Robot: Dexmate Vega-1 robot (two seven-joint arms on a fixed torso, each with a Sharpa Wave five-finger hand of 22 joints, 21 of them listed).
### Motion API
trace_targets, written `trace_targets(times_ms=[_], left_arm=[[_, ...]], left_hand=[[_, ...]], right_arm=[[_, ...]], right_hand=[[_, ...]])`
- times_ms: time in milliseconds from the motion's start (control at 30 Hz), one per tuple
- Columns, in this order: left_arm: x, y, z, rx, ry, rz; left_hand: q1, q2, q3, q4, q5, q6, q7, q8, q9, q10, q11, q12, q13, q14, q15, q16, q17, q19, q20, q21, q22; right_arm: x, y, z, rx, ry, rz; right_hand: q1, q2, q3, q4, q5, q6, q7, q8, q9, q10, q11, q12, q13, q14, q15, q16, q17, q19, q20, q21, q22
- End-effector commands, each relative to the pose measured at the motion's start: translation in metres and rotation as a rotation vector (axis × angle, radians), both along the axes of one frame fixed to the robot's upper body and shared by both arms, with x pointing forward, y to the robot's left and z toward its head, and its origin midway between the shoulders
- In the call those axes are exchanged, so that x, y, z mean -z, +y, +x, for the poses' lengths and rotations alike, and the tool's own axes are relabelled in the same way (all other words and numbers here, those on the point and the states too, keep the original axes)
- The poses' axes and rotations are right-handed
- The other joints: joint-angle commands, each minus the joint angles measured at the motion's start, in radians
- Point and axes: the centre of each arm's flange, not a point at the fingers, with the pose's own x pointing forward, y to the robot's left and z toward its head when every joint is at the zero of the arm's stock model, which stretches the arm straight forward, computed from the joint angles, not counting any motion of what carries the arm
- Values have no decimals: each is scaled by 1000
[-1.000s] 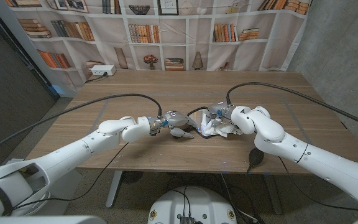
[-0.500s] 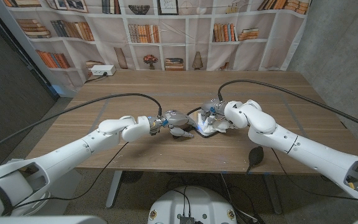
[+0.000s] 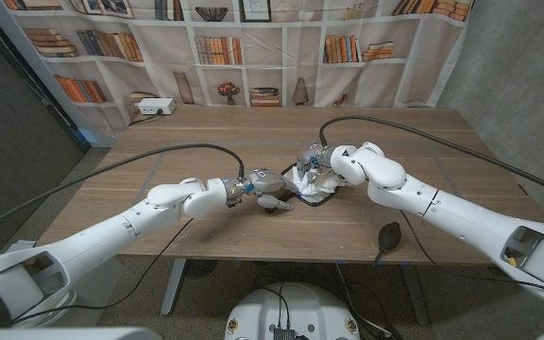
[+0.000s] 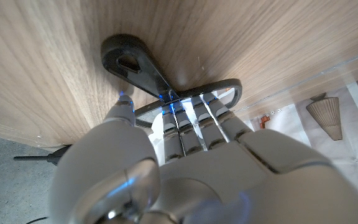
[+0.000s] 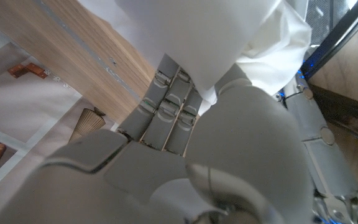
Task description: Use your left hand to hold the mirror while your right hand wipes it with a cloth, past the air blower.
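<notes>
Mirror lies mid-table, the left hand resting on it (fingers part open). White cloth, bunched in the right hand, has slid across the glass toward the left hand since a second ago; air blower sits near the front edge.

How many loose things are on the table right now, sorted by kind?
Mirror: 1, the left hand resting on it
White cloth: 1, held by the right hand
Black air blower: 1
White power strip: 1
Total: 4
</notes>
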Motion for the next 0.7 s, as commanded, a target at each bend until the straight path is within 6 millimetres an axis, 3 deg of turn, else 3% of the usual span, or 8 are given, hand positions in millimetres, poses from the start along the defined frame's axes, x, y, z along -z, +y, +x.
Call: trace_targets(times_ms=[33, 300, 700], left_arm=[[5, 2, -1, -2, 9, 2], [5, 4, -1, -4, 12, -5], [1, 5, 3, 2, 5, -3]], left_hand=[[0, -1, 9, 1, -5, 6, 4, 6, 2, 8, -2, 4, 4, -1, -82, 6, 4, -2, -30, 1, 1], [0, -1, 10, 0, -5, 3, 3, 5, 2, 10, -6, 5, 4, -1, -82, 6, 4, -3, -30, 1, 1], [-1, -1, 12, 0, -5, 3, 3, 6, 2, 6, -1, 4, 4, -2, -82, 6, 4, -4, -29, 1, 1]], right_arm=[[-30, -1, 2, 17, -101, 14], [-33, -16, 9, 76, -101, 38], [16, -9, 6, 49, 33, 35]], right_hand=[[6, 8, 8, 8, 9, 10, 4, 7, 6, 31, -31, 7, 5, 8, -38, -1, 3, -5, -148, 9, 2], [5, 9, 9, 8, 9, 8, 5, 6, 7, 31, -31, 6, 6, 9, -37, -2, 3, -5, -149, 11, 1], [4, 8, 11, 8, 9, 10, 4, 6, 7, 33, -32, 4, 5, 10, -37, -3, 4, -7, -149, 15, -2]])
